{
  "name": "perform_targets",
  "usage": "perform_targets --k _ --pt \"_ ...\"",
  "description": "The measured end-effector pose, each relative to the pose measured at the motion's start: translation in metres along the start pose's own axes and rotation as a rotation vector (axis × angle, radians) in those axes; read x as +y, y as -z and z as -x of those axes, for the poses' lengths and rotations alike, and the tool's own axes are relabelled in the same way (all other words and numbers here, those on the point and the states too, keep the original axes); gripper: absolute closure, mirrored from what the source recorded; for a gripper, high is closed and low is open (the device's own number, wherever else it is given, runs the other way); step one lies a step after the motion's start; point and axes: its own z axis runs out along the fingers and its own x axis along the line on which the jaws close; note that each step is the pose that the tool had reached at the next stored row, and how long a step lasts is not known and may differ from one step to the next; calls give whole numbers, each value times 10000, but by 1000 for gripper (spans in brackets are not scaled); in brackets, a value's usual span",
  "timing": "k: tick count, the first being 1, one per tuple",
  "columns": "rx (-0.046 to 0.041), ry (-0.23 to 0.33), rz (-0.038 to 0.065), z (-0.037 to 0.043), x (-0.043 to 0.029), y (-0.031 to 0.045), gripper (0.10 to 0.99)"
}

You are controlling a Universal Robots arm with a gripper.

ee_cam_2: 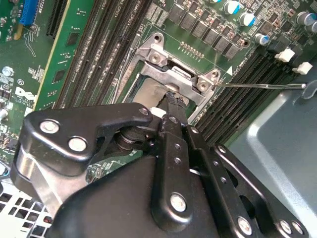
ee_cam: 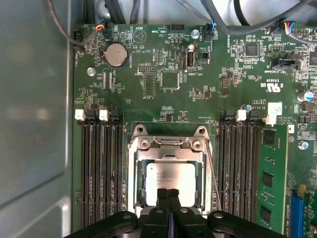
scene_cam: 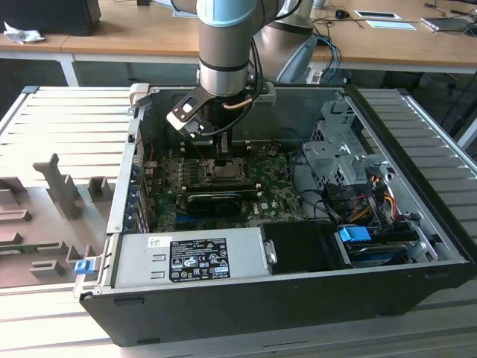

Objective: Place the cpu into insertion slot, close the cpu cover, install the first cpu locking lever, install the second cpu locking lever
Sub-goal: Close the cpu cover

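resting flat inside the insertion slot (ee_cam: 198,132), the cpu (ee_cam: 173,176) shows its pale brushed-metal top through the window of the thin steel cpu cover (ee_cam: 168,156), which lies down over it. the gripper (ee_cam: 168,192) is clenched on nothing, its tips at the cover's edge above the slot. i judge the chip light, stiff, slick and delicate underneath, so it is best held by its edges. a springy wire lever (ee_cam_2: 257,86) juts out beside the slot.

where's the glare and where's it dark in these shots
First wrist view: soft glare on the cpu, the black gripper dark against it. Second wrist view: bright glints on the insertion slot frame. Exterior view: motherboard dim inside the case.
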Motion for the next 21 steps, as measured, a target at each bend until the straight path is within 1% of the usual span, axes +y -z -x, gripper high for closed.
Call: perform_targets --k 4,7,9,12,13,15,19,20,21 --pt "3 71 75 -1 -21 -22 980" --pt "4 221 86 1 -56 -69 980" --pt "4 278 100 1 -99 -99 980" --pt "-7 285 119 2 -101 -131 980" --pt "-18 284 127 2 -102 -132 980" --pt "-13 286 155 1 -100 -126 980" --pt "-16 285 161 0 -100 -63 980" --pt "-14 284 162 0 -95 -62 980" --pt "-16 285 160 0 -68 -62 980"
